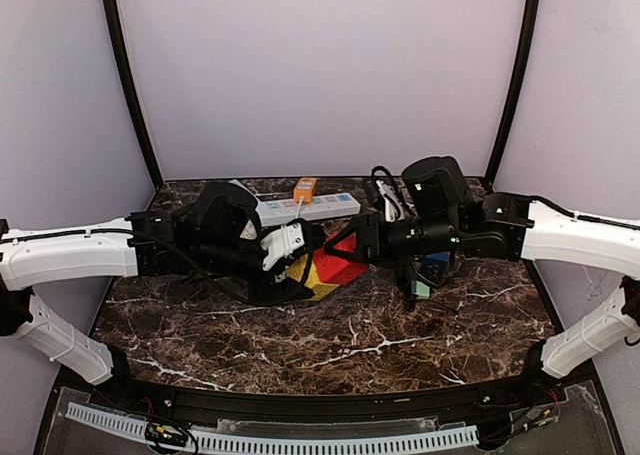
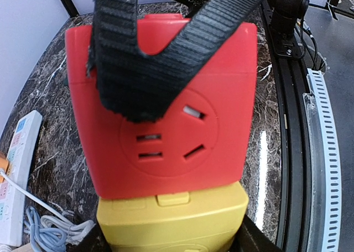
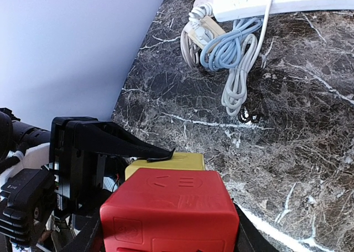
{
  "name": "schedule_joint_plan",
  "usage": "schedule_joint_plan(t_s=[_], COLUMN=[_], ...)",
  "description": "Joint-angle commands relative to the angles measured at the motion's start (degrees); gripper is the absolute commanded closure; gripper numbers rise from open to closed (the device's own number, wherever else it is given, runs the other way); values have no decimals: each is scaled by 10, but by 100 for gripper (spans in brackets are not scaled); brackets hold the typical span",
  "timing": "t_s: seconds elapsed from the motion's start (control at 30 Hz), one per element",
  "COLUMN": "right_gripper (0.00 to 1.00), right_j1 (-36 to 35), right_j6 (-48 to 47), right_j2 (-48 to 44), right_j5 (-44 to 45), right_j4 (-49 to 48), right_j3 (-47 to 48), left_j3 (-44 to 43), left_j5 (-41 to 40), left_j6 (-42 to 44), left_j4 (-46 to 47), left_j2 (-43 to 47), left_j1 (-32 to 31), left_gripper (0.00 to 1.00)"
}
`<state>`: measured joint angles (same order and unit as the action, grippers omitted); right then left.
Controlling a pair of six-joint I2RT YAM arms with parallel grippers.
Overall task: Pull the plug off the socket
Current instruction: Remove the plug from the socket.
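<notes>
Left claw (image 1: 300, 260), centre frame, is clamped on the yellow plug block (image 2: 174, 219). Right claw (image 1: 352, 243) is clamped on the red socket block (image 2: 221, 97), with 1 finger crossing its slotted face. The 2 blocks touch end to end over the counter (image 1: 400, 345), near a white power strip (image 1: 310, 208).
</notes>
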<state>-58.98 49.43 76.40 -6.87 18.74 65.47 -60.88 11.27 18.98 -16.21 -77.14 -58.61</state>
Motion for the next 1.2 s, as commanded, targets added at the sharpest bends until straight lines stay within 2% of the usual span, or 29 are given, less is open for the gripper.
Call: schedule_joint_plan(t_s=[0.0,0.13,0.37,0.6,0.93,1.17], right_gripper=[100,100,100,100,100,100], right_j1=[15,19,16,-6,-30,-30], right_j6=[18,29,30,19,6,7], right_j2=[-3,-6,-5,4,46,43], right_j5=[-31,-49,-33,32,105,108], right_j4=[-59,-81,-82,-20,76,76], right_j3=[-12,-27,-27,8,72,68], left_j3=[9,9,3,-24,-32,-31], left_j5=[8,7,2,22,19,20], left_j6=[18,20,13,8,1,4], left_j4=[-5,-6,-11,-48,-56,-56], left_j2=[3,2,-5,-34,-47,-47], left_j1=[-12,-15,-15,-15,-15,-15], left_gripper=[90,94,99,99,99,99])
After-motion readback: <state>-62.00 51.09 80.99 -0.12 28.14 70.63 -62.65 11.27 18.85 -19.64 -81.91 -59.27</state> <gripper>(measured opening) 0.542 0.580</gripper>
